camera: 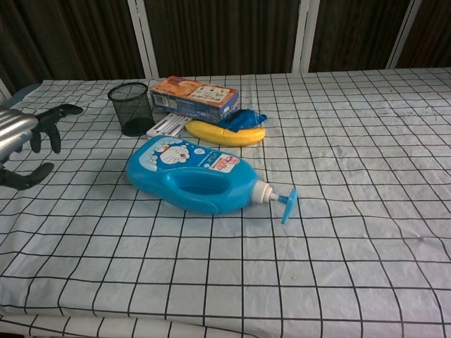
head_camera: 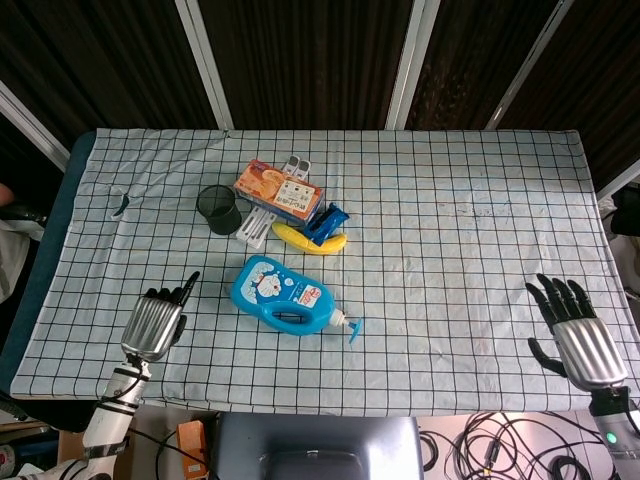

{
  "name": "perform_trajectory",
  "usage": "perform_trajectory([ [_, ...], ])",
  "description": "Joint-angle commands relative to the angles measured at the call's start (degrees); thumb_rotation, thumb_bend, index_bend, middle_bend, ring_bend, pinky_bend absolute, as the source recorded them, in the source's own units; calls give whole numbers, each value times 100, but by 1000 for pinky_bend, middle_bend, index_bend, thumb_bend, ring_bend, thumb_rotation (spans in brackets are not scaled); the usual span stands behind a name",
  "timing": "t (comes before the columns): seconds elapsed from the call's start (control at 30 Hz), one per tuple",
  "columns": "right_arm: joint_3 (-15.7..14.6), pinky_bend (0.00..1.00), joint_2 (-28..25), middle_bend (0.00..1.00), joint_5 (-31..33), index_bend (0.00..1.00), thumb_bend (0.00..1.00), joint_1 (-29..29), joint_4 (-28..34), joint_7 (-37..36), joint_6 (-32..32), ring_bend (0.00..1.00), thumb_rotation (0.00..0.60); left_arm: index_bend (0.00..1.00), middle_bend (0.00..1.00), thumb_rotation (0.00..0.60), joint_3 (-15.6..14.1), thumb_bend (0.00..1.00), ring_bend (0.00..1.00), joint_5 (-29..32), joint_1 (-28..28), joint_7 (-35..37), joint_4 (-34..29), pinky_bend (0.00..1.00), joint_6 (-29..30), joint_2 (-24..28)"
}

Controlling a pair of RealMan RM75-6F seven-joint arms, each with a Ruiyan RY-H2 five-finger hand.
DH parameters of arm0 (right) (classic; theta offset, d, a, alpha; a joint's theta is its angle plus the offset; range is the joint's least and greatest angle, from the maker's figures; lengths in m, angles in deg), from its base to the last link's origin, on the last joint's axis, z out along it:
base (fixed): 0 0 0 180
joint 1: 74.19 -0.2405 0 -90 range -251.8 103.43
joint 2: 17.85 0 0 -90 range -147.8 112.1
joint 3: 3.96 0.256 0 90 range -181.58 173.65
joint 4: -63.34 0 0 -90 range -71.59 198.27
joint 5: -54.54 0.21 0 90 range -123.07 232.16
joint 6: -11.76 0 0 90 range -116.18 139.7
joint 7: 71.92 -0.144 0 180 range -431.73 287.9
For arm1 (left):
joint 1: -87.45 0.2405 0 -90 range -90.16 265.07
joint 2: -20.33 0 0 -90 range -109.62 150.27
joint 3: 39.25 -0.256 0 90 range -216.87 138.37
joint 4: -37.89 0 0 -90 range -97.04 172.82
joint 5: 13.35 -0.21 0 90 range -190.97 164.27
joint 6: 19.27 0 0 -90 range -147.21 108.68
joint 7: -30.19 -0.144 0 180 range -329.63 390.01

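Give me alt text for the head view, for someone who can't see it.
A blue pump bottle lies on its side on a checked tablecloth, with a banana, snack box and black mesh cup behind it. The left hand and right hand hold nothing.

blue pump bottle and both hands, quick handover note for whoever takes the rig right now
Left hand: holds nothing, fingers apart, at the near left of the table, clear of the blue pump bottle.
Right hand: holds nothing, fingers spread, at the near right edge, far from everything.
Bottle: lying on its side mid-table, pump nozzle pointing toward the right hand's side. Behind it are the banana, biscuit box and black mesh cup.
Done: nothing shows as lifted or held.
Left: the bottle lies untouched, nearest the left hand.
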Motion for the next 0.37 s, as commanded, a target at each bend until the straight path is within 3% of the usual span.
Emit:
perform_trajectory([
  [0.03,-76,27,105,0,96,0,311,301,173,266,-260,0,600,0,0,600,-614,402,0,-767,1635,1692,-563,18,2033,1314],
  [0.1,-114,27,237,0,70,0,311,431,116,292,-394,0,600,0,0,600,-696,404,0,-974,2022,2614,50,6,2486,1142],
  [0.23,-140,27,396,0,-154,0,311,497,32,543,-543,0,600,0,0,600,-861,425,0,-1165,2167,2600,283,0,2385,1158],
  [0.37,-145,27,440,0,-196,0,311,503,20,611,-483,0,600,0,0,600,-971,425,0,-1125,2141,2707,176,0,1896,1291],
])
